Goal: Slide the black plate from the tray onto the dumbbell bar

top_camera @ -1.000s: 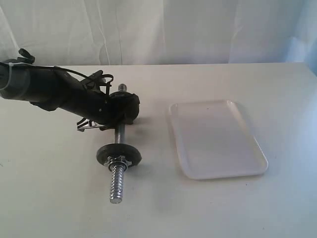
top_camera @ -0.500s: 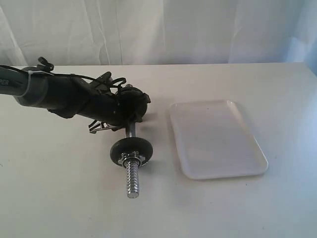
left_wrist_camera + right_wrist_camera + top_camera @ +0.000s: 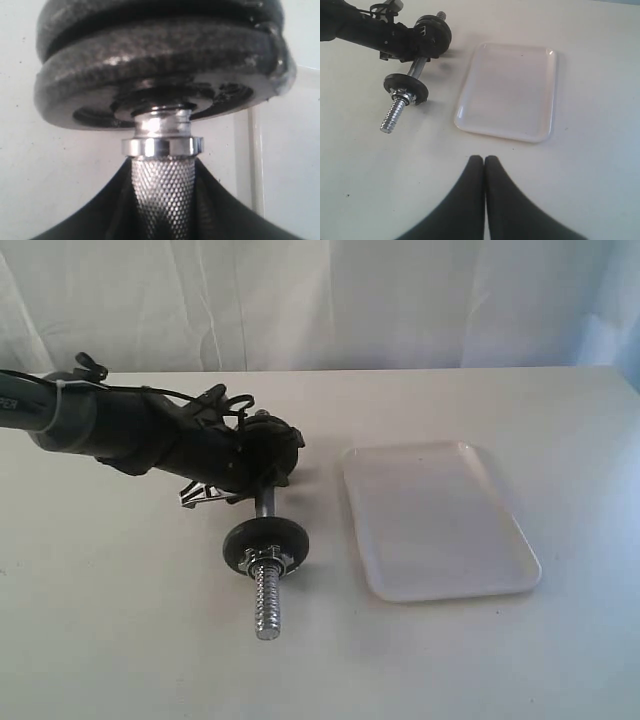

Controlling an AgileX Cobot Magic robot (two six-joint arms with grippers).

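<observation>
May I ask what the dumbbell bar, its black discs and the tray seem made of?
Dumbbell bar: probably chromed steel, mirror-bright with knurling. Black discs: likely cast metal, matte, rough mottled surface. Tray: seemingly white plastic, smooth, slightly glossy.

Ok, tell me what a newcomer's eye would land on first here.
The chrome dumbbell bar lies left of centre on the table, black discs on it and the left gripper clamped on its handle. Right of it lies the white tray, with no disc on it.

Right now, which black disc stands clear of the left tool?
The near disc, by the silver nut; the far disc sits close beside the left tool gripping the dumbbell bar.
</observation>
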